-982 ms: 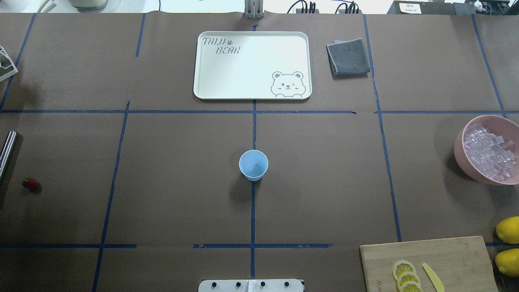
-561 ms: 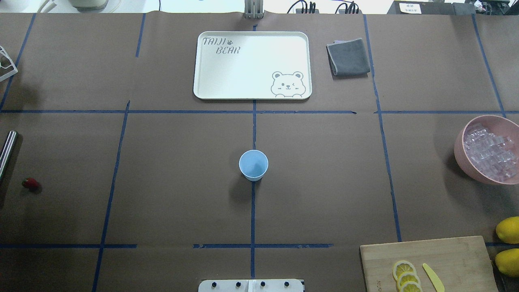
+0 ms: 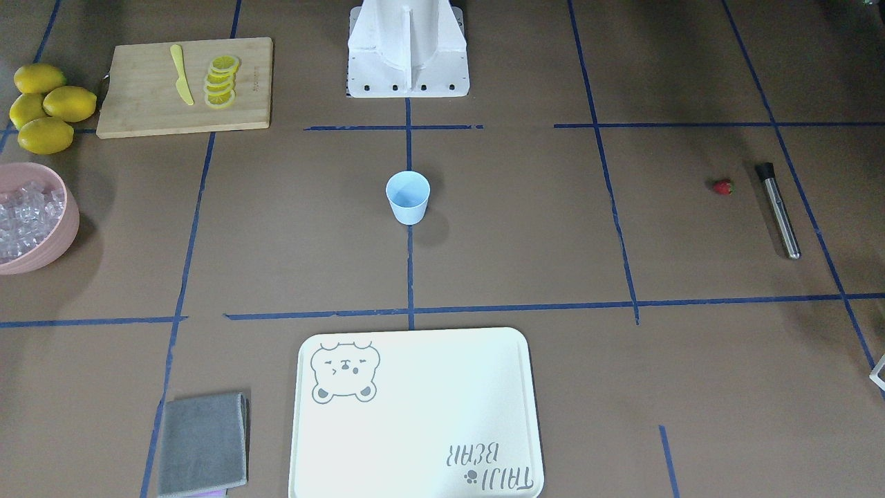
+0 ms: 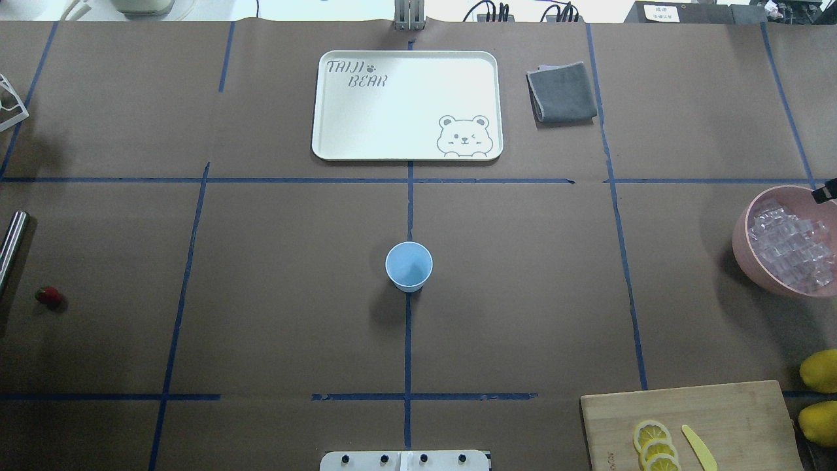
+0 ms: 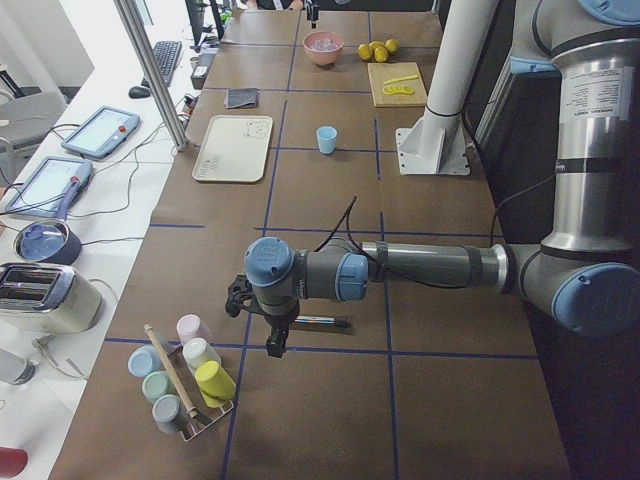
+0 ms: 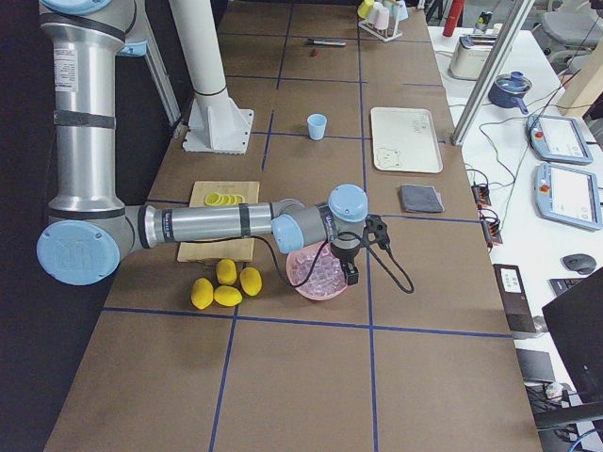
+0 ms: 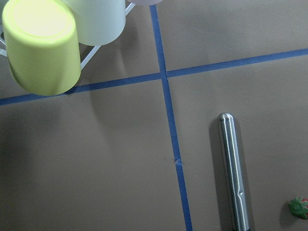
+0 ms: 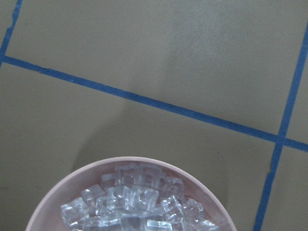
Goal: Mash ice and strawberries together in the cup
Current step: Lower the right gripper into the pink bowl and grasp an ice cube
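The pale-blue cup [image 4: 409,265] [image 3: 408,197] stands upright at the table's middle, and nothing shows inside it. A small red strawberry [image 4: 49,296] [image 3: 722,187] [image 7: 299,208] lies at the robot's far left beside a steel muddler [image 3: 780,211] [image 7: 234,173]. The ice [image 4: 788,245] [image 8: 134,204] fills a pink bowl [image 4: 742,245] [image 3: 66,228] at the far right. My left gripper [image 5: 273,345] hangs above the muddler; it is open. My right gripper [image 6: 350,273] hovers over the bowl's far rim. Only its dark tip [image 4: 824,191] shows from overhead; it is open.
A cream bear tray [image 4: 327,144] and a grey cloth [image 4: 562,91] lie at the far side. A cutting board [image 4: 719,412] with lemon slices and a yellow knife, plus whole lemons [image 4: 820,369], sits near right. A rack of coloured cups [image 5: 190,385] stands at far left.
A dark tip of my right gripper has come into the overhead view at the right edge, by the pink bowl's far rim. The cup, strawberry and muddler have not moved.
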Robot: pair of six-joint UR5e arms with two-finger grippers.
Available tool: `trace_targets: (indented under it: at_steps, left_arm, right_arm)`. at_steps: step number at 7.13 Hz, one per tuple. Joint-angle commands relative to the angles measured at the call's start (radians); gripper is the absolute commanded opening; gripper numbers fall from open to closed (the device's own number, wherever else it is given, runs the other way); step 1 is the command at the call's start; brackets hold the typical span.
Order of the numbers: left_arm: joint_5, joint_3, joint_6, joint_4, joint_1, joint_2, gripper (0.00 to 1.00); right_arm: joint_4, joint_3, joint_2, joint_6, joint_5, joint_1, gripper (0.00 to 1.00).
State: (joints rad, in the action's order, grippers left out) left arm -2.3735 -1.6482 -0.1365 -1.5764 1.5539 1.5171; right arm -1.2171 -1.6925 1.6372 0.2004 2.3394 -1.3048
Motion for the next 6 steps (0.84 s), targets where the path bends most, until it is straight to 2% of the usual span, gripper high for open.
trace_targets:
  at_steps: [1,2,5,6]
  left_arm:
    - [-0.001,-0.001,-0.002,-0.001,0.000,0.000,1.00]
    - [-0.001,-0.002,0.000,-0.001,0.000,0.000,1.00]
    - [-0.001,-0.001,-0.002,-0.001,0.000,0.000,1.00]
    - [-0.001,-0.001,-0.002,-0.001,0.000,0.000,1.00]
  right_arm:
    - [0.114,0.002,0.035,0.111,-0.044,0.073,0.96]
    - [0.114,0.008,0.035,0.109,-0.090,0.103,0.95]
    - [0.116,0.048,0.035,0.103,-0.101,0.131,0.86]
    - [0.116,0.048,0.035,0.102,-0.103,0.131,0.80]
